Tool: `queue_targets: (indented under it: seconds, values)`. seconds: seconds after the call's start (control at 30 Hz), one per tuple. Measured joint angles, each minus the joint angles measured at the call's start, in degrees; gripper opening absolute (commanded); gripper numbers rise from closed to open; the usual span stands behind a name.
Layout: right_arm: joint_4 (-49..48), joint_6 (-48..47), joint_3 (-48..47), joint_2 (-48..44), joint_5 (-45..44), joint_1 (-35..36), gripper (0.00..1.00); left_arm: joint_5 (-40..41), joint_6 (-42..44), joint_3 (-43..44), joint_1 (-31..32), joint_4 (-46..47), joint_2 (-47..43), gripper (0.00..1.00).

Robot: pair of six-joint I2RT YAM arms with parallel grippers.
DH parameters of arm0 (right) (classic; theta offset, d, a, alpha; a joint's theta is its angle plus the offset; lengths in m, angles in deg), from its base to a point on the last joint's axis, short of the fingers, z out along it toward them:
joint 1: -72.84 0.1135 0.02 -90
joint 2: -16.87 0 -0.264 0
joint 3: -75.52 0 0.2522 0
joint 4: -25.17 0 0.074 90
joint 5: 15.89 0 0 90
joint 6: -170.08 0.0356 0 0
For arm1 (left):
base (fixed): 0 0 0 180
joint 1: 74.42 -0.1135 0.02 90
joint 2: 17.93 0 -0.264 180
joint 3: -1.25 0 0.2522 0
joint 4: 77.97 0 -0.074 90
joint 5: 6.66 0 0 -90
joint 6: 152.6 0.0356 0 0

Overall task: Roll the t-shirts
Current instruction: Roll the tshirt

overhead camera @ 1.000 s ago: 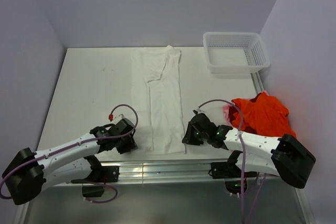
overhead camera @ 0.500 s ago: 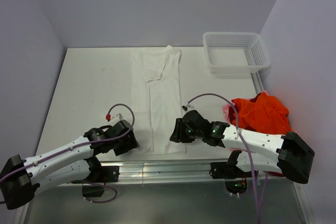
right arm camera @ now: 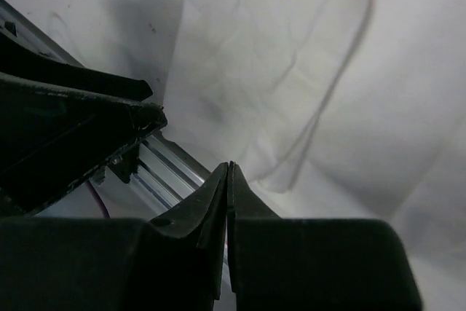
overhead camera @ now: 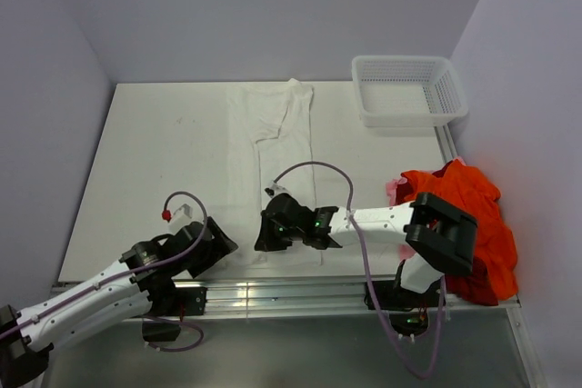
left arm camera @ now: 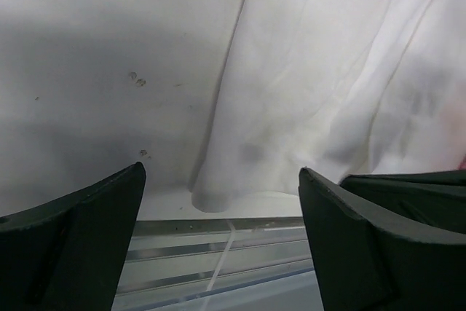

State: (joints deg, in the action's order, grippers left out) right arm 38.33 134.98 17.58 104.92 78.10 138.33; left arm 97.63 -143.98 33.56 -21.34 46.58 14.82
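Note:
A white t-shirt (overhead camera: 282, 161) lies folded into a long narrow strip down the middle of the table, its near hem close to the front edge. My right gripper (overhead camera: 264, 235) hovers over the near left part of that hem. In the right wrist view its jaws (right arm camera: 229, 165) are pressed shut, with no cloth showing between them and the white cloth (right arm camera: 291, 56) just beyond. My left gripper (overhead camera: 221, 244) sits just left of the hem, low at the table's edge. It (left arm camera: 222, 169) is wide open, framing the shirt's rounded corner (left arm camera: 211, 198). Orange-red t-shirts (overhead camera: 464, 202) lie heaped at the right edge.
A white mesh basket (overhead camera: 411, 117) stands at the back right corner. The metal rail (overhead camera: 300, 293) runs along the table's front edge, right below both grippers. The two grippers are very close together; the left one's black finger (right arm camera: 73, 121) fills the left of the right wrist view.
My right arm has swung left across the shirt's near end, and its jaws have closed. My left gripper has stayed almost in place, its jaws opening wide.

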Motion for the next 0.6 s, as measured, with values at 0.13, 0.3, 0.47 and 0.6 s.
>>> queue_targets:
  seconds: [0.13, 0.3, 0.47, 0.6]
  values:
    - [-2.4, 0.6, -2.6, 4.4, 1.2, 0.7, 0.06, 1.1, -0.9, -1.1, 0.0, -0.9, -4.5, 0.87]
    - [-3.9, 1.3, -3.4, 7.2, 2.0, 1.7, 0.04, 2.3, -0.9, -1.2, 0.0, -1.6, -4.5, 0.85]
    - [-6.3, 2.6, -1.0, 7.5, 2.0, 3.4, 0.04, 2.5, -0.3, -1.2, 0.0, -0.4, -0.1, 0.83]
    - [-7.7, 4.6, 3.4, 7.5, 2.1, 4.6, 0.04, 1.9, 1.4, -1.2, 0.0, 4.7, 3.9, 0.80]
